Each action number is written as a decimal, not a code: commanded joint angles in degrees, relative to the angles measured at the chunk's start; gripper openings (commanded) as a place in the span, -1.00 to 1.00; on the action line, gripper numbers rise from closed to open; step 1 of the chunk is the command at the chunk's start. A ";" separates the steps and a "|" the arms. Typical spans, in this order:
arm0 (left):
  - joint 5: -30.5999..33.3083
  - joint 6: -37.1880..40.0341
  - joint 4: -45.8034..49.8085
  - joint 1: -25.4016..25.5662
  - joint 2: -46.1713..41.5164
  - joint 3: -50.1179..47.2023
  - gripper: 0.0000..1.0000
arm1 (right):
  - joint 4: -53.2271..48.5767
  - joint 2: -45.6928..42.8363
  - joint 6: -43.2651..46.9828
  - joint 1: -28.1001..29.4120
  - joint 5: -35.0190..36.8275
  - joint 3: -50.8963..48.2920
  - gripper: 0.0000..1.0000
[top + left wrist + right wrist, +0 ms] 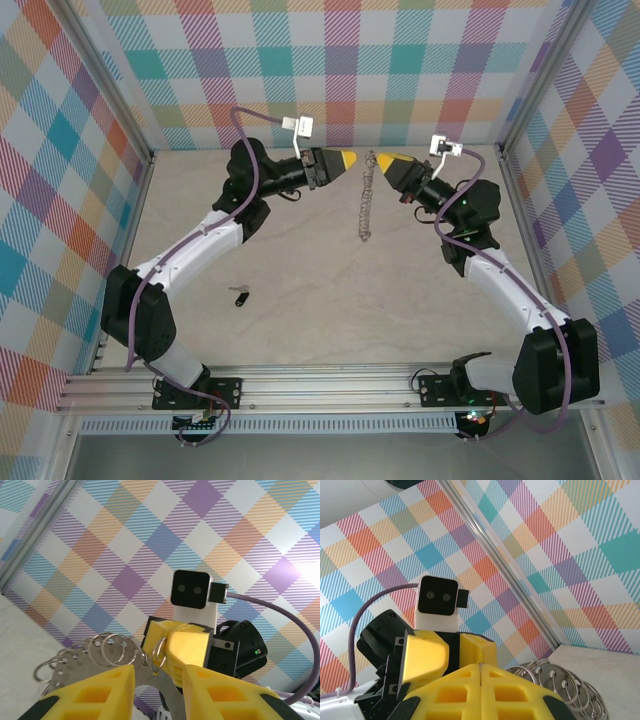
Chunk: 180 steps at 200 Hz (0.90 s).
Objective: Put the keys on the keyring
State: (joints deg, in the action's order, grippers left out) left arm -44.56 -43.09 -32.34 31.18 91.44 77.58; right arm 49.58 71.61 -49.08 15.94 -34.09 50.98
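The keyring point(366, 200) hangs edge-on between the two grippers, high above the table. It is a flat silver hoop point(90, 656) with several small split rings through its holes, also seen in the right wrist view point(570, 686). My right gripper point(384, 160) point(481, 666) is shut on the hoop's upper edge, a thin metal strip showing between its pads. My left gripper point(349, 160) point(159, 674) faces it from the left, open, its yellow fingers apart with the hoop's metal showing in the gap. The dark key point(240, 296) lies alone on the table, near the left arm.
Plaid walls close in the back point(340, 70) and both sides. Metal corner posts point(520, 110) stand at the back corners. The left arm point(200, 245) arches over the table's left half, near the key.
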 commanded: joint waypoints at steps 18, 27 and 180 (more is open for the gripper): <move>-1.59 -1.12 -4.73 1.94 0.46 -0.18 -0.40 | 6.12 0.05 -1.53 0.93 1.01 0.16 -1.00; -1.66 -1.19 -4.72 2.20 0.54 -0.11 -0.40 | 6.42 0.28 -1.81 1.08 1.04 0.17 -1.00; 0.04 -0.30 -4.17 2.83 2.87 1.92 -0.39 | 12.21 4.02 -6.67 1.99 0.61 -0.09 -1.00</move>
State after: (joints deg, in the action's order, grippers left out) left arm -45.30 -43.94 -34.68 33.36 94.06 77.49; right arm 57.06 75.46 -54.92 17.56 -33.63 50.98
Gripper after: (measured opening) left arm 0.300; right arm 0.060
